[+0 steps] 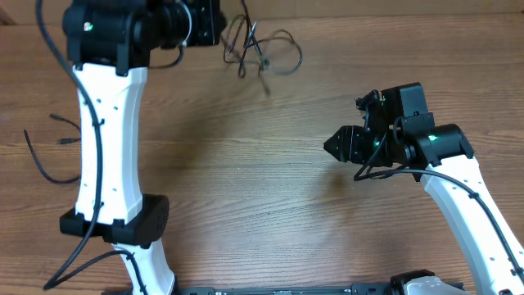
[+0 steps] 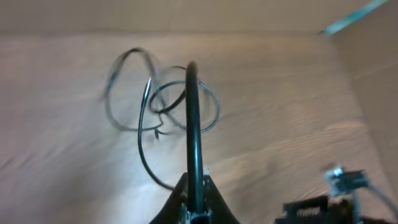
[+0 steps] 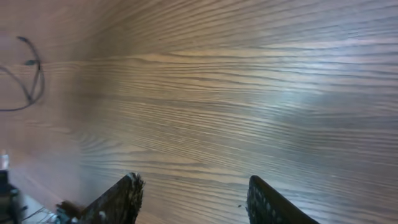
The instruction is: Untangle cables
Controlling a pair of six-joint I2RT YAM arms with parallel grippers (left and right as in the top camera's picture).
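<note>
We see the left claw [image 2: 195,190] closed tight on one black strand of the cables [image 1: 255,47], which runs straight out from between its jaws. The rest of the bundle spreads in blurred loops near the middle of the tabletop's [image 1: 246,188] far edge. The right claw [image 1: 334,144] stands about half open with nothing between its fingers, over the right half of the tabletop and well apart from the bundle. A single cable [image 1: 45,147] lies by the left edge.
</note>
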